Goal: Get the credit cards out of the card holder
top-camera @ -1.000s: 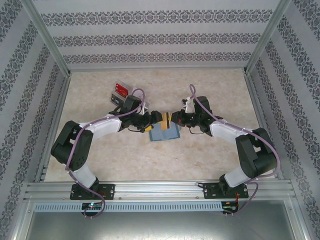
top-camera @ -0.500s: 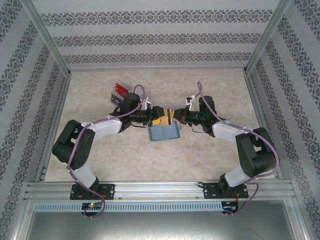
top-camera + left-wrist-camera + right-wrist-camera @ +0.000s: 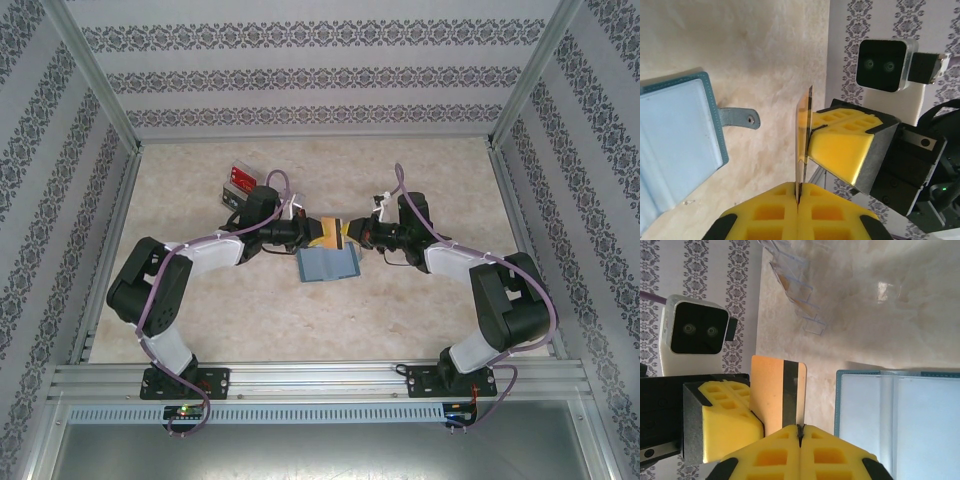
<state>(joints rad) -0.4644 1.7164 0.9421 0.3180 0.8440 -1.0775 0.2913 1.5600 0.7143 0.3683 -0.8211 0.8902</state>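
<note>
Together, left end effector (image 3: pixel 798 196) and right end effector (image 3: pixel 801 430), facing inward, clench 1 orange card (image 3: pixel 769 387)

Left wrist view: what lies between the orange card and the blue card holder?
In the left wrist view, the strap tab of the card holder reaches toward the orange card; the rest of the stretch is bare table.

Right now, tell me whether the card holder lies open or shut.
Open: the card holder lies spread flat on the table, both halves showing.
</note>
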